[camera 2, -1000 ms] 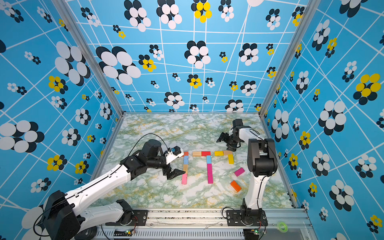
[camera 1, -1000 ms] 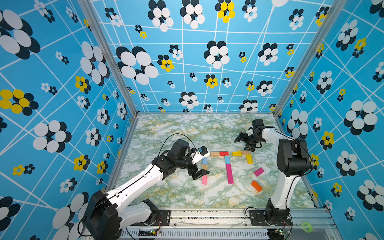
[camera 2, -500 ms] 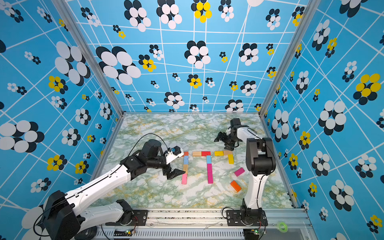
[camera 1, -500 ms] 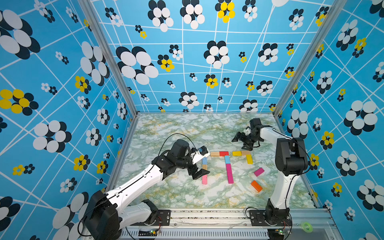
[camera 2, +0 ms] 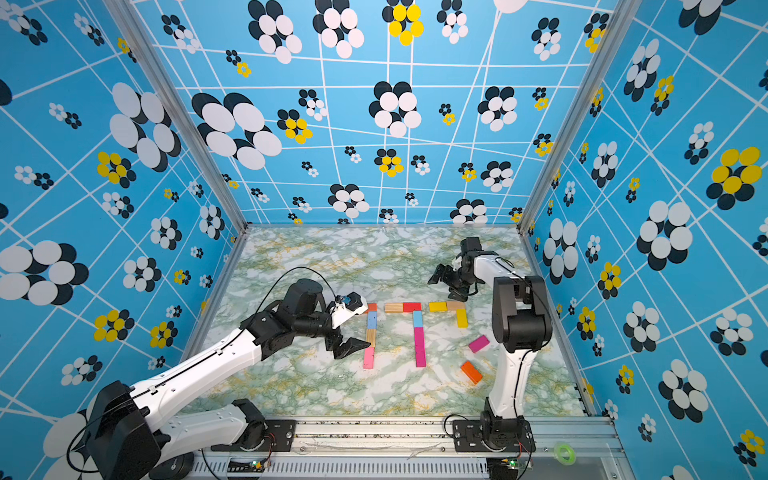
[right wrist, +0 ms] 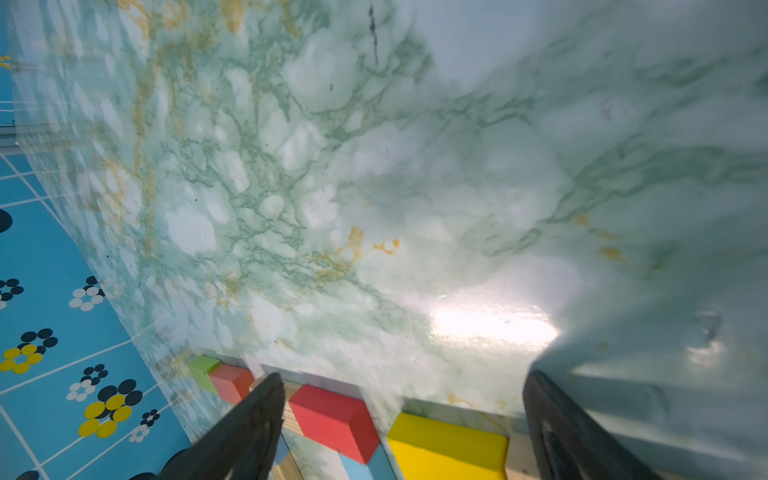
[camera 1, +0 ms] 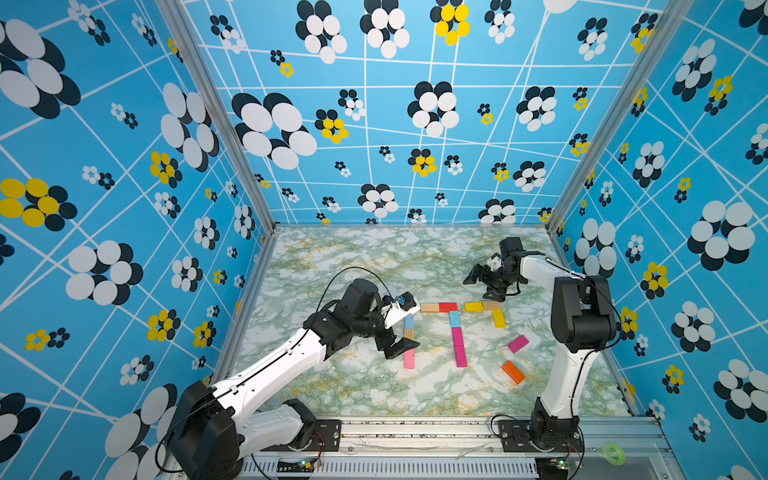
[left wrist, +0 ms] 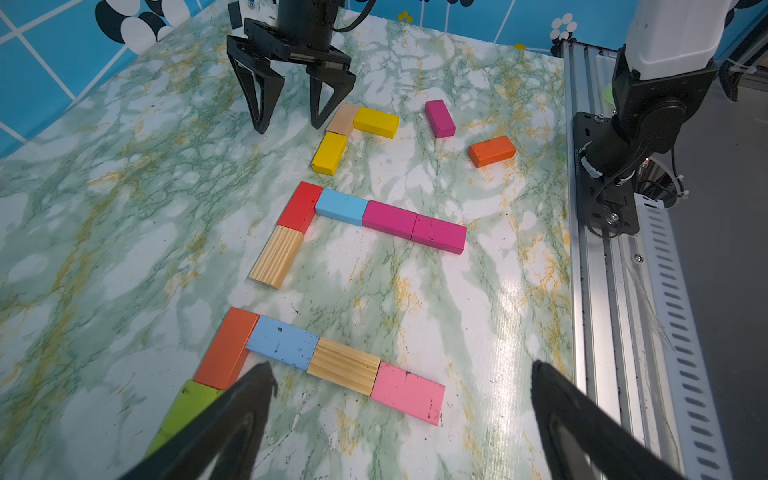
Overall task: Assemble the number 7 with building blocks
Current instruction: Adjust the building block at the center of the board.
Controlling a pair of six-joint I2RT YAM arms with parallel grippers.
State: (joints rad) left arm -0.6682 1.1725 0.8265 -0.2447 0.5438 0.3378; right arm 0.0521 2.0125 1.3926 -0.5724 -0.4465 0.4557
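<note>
Three block figures lie side by side in both top views. The middle number 7 has a wood (camera 1: 429, 307) and red (camera 1: 448, 307) bar and a light blue (camera 1: 454, 319) and magenta (camera 1: 458, 347) stem. My left gripper (camera 1: 409, 328) (left wrist: 401, 368) hovers open over the left figure's green (left wrist: 187, 409), orange (left wrist: 226, 349), light blue (left wrist: 282, 343), wood (left wrist: 343, 365) and pink (left wrist: 407, 392) blocks. My right gripper (camera 1: 482, 286) (right wrist: 405, 378) stands open and empty just behind the yellow (camera 1: 473, 306), wood (camera 1: 492, 305) and yellow (camera 1: 498, 319) corner.
A loose magenta block (camera 1: 518, 343) and a loose orange block (camera 1: 513, 372) lie right of the figures, near the right arm's upright link (camera 1: 582, 316). An aluminium rail (camera 1: 415, 432) runs along the front, with a green tape roll (camera 1: 614, 453) on it. Patterned walls enclose the other sides.
The right arm has shifted slightly to the left with its gripper still open. The left arm and all blocks are where they were.
</note>
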